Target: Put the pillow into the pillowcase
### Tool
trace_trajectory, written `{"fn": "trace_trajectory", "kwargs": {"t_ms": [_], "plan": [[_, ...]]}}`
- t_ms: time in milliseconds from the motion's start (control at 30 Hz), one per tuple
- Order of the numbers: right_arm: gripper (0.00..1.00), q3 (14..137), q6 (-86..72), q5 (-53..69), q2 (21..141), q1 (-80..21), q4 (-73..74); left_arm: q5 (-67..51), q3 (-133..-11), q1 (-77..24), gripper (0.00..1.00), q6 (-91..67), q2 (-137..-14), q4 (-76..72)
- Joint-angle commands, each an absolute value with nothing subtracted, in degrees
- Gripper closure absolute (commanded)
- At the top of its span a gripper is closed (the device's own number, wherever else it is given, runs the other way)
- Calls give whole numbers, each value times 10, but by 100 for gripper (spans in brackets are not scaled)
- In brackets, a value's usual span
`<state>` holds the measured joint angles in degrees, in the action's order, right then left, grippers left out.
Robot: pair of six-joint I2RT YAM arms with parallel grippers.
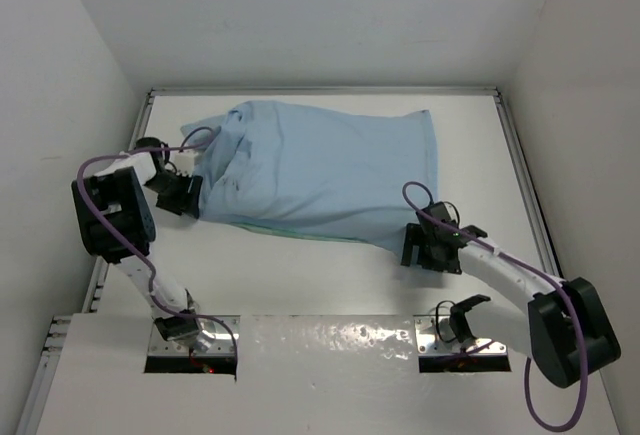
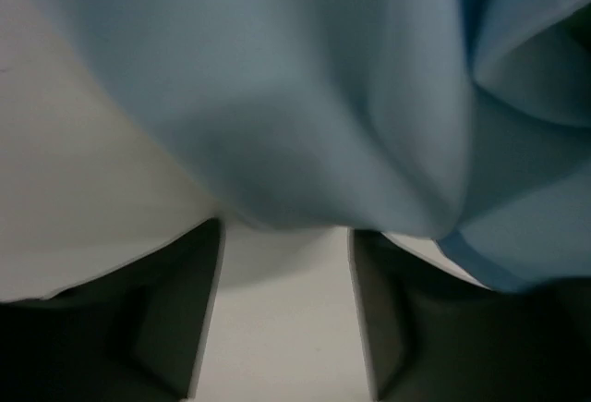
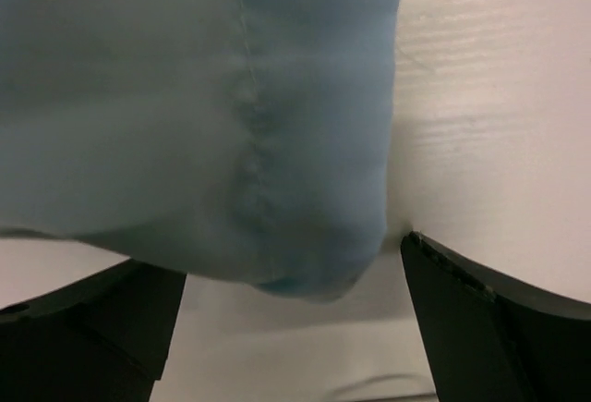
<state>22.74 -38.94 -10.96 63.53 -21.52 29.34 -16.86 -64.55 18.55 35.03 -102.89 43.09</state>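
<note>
The light blue pillowcase [image 1: 320, 170] lies bulging across the back half of the white table [image 1: 330, 275], with a thin sea-green edge [image 1: 290, 232] showing under its near side. The pillow is hidden. My left gripper [image 1: 185, 195] sits at the pillowcase's left end. It is open, with bare table between its fingers [image 2: 175, 328] and blue fabric [image 2: 305, 97] just beyond the tips of the left gripper [image 2: 286, 236]. My right gripper [image 1: 430, 250] is at the near right corner. The right gripper [image 3: 295, 273] is open, and the seamed corner of the pillowcase [image 3: 305, 189] bulges between its wide-apart fingers [image 3: 480, 328], ungripped.
White walls [image 1: 80, 75] close in the table on three sides, with metal rails [image 1: 520, 155] along its left and right edges. Purple cables [image 1: 110, 225] loop off both arms. The arm bases stand on metal plates [image 1: 195, 350] at the near edge.
</note>
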Motion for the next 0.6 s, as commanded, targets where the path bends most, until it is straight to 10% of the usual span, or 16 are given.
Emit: {"fn": "trace_trajectory", "kwargs": {"t_ms": [0,100,200,367,567], "plan": [[7,202,-412,-113,651,-214,156,-191,-648,178,51,316,-1070,365],[53,179,-426,-97,657,-214,86,-236,-653,182,96,306,-1097,373],[100,184,-411,-99,620,-215,87,-309,-660,197,100,298,-1075,379],[100,404,-326,-174,514,-215,237,-380,-784,241,100,250,-933,456],[100,811,-201,-251,525,-214,362,-356,-1280,248,100,297,-931,679]]}}
